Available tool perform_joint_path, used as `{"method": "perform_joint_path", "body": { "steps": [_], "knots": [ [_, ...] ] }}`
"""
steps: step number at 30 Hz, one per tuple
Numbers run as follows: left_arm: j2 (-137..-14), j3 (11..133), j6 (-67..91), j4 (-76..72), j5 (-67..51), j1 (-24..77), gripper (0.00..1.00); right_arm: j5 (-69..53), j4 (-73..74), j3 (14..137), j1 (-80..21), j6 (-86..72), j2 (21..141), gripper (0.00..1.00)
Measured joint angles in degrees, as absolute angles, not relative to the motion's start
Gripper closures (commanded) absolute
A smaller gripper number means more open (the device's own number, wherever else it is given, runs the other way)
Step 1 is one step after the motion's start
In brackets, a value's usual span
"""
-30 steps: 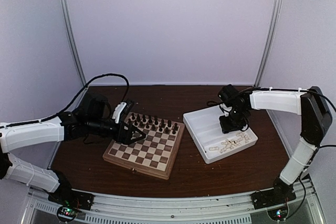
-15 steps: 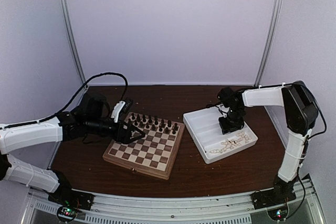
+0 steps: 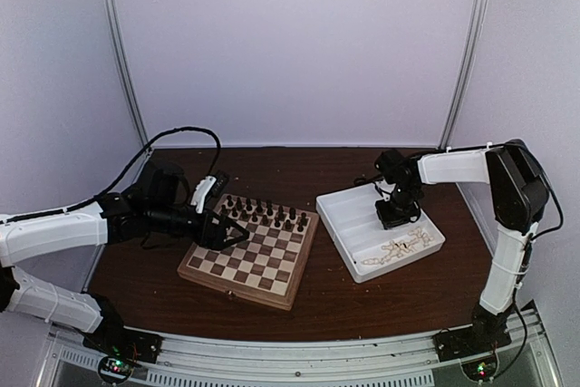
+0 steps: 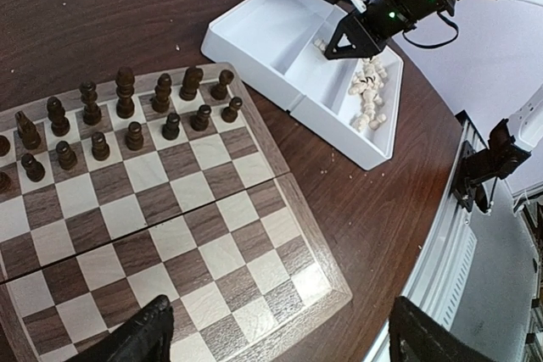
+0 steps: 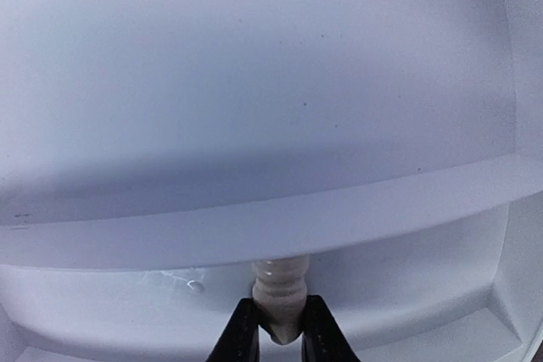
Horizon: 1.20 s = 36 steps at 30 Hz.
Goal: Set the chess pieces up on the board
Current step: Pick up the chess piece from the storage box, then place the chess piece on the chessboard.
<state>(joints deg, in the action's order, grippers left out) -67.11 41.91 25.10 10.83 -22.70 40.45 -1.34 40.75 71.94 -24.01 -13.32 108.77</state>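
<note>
Right gripper (image 5: 278,332): clenched on one cream chess piece (image 5: 280,290), pinched at one end, its turned stem sticking out past the fingertips. The gripper is low inside the white tray (image 3: 347,217), facing a divider wall. The loose cream pieces (image 3: 399,249) lie heaped in the tray at 6 o'clock from this gripper. The tray sits on the tabletop (image 3: 362,305) at 3 o'clock from the board (image 3: 254,271), near but apart.

Left gripper (image 3: 234,235): released, jaws wide, hovering over the board's 9 o'clock side. Dark pieces (image 3: 263,213) stand in the board's two 12 o'clock rows.
</note>
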Motion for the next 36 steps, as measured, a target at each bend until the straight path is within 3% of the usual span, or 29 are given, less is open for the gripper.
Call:
{"method": "perform_joint_path", "body": {
  "steps": [16, 26, 30, 36],
  "knots": [
    [-65.7, 41.9, 24.9, 10.8, -21.8, 40.4, 0.12, -4.3, 39.5, 70.1, -25.5, -13.1, 97.6, 0.84],
    [-64.0, 41.2, 23.2, 8.0, -22.1, 40.4, 0.12, -9.9, 39.7, 70.2, -38.7, -12.8, 92.5, 0.84],
    [-60.1, 37.8, 20.1, 2.9, -22.2, 40.4, 0.03, -12.2, 40.0, 71.3, -42.5, -14.0, 92.5, 0.84],
    [-57.6, 33.2, 13.9, -6.2, -22.5, 40.4, 0.02, -16.8, 38.9, 74.1, -46.2, -16.4, 92.6, 0.84]
  ]
}}
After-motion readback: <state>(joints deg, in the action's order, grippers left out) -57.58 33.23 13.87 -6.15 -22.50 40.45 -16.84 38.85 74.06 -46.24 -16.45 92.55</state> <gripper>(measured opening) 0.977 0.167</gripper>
